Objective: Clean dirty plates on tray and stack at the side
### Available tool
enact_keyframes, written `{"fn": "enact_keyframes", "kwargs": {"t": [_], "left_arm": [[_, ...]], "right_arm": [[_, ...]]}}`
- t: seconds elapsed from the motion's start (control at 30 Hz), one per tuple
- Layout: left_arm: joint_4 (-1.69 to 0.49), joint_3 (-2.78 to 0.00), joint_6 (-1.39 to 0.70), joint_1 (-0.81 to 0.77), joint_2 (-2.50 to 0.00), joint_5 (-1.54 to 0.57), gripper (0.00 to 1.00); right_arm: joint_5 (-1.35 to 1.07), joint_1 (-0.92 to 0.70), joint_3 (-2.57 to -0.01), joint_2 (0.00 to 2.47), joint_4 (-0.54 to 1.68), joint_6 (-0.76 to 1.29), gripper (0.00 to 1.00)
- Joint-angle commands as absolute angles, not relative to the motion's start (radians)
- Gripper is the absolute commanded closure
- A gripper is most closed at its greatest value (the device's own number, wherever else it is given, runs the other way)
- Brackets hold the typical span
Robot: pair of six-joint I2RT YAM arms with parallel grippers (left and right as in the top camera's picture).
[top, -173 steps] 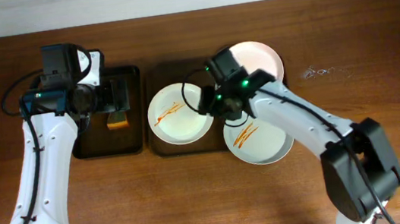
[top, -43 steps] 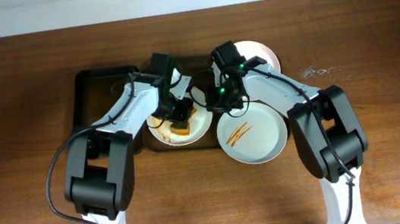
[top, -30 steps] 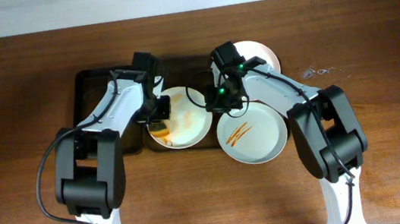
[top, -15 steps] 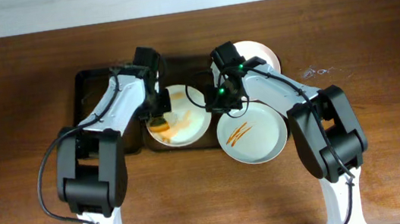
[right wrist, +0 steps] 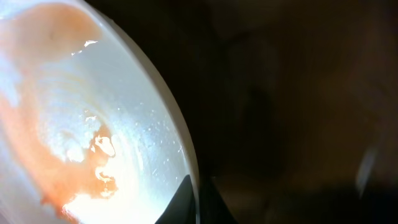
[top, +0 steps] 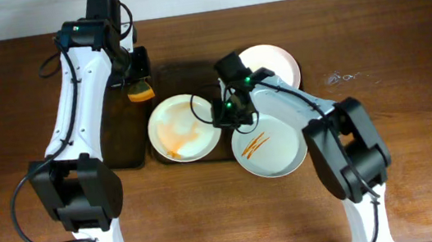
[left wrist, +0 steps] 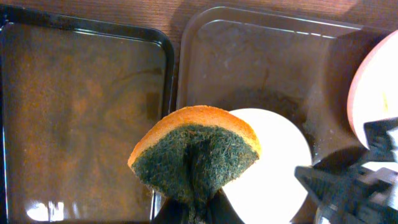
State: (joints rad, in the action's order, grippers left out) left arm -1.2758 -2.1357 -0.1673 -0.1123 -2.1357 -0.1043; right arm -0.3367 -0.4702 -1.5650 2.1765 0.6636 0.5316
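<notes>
A white plate (top: 184, 126) smeared with orange sauce lies on the dark brown tray (top: 186, 77). My right gripper (top: 225, 117) is shut on this plate's right rim; in the right wrist view its tips (right wrist: 198, 202) pinch the rim of the smeared plate (right wrist: 74, 124). My left gripper (top: 139, 82) is raised behind and left of the plate, shut on an orange sponge (top: 140, 91). In the left wrist view the sponge (left wrist: 196, 149), green side showing, hangs over the plate (left wrist: 270, 162). A second plate (top: 273, 147) with orange streaks sits front right. A third, clean-looking plate (top: 273, 63) sits back right.
A narrower black tray (top: 121, 124) lies left of the brown tray, seen as black tray (left wrist: 81, 112) beside the brown tray (left wrist: 261, 56). A small tangle of wire (top: 343, 77) lies on the table at the right.
My left arm has lifted the sponge off the plate and swung it back and left. The plate now shows a wide orange smear and sits slightly further left. My right gripper has just closed on the plate's rim.
</notes>
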Motion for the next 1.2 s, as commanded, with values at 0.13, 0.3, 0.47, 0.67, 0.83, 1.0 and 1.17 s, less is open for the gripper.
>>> {"fn": "enact_keyframes", "kwargs": {"t": [0.13, 0.3, 0.47, 0.67, 0.83, 1.0, 1.17], "left_arm": [[-1.261, -2.148, -0.14, -0.113, -2.121, -0.109, 1.0], [-1.231, -2.148, -0.14, -0.113, -2.121, -0.109, 1.0], [-1.231, -2.148, -0.14, -0.113, -2.121, -0.109, 1.0], [-1.231, -2.148, -0.14, -0.113, -2.121, -0.109, 1.0], [-1.231, -2.148, -0.14, -0.113, -2.121, -0.109, 1.0], [-1.232, -2.148, -0.14, -0.113, -2.121, -0.109, 1.0], [-1.235, -2.148, -0.14, -0.113, -2.121, -0.109, 1.0]], "right_arm": [[0.225, -0.479, -1.573, 1.825, 0.767, 0.452, 0.96], [0.769, -0.614, -1.575, 1.825, 0.767, 0.395, 0.96], [1.214, -0.785, -1.575, 1.825, 0.73, 0.303, 0.96], [1.426, -0.871, -1.575, 1.825, 0.641, 0.213, 0.96], [1.277, -0.866, -1.575, 1.825, 0.654, 0.218, 0.96], [0.273, -0.64, -1.576, 1.823, 0.788, 0.353, 0.96], [-0.281, -0.058, -1.585, 1.768, 0.958, 0.327, 0.96]]}}
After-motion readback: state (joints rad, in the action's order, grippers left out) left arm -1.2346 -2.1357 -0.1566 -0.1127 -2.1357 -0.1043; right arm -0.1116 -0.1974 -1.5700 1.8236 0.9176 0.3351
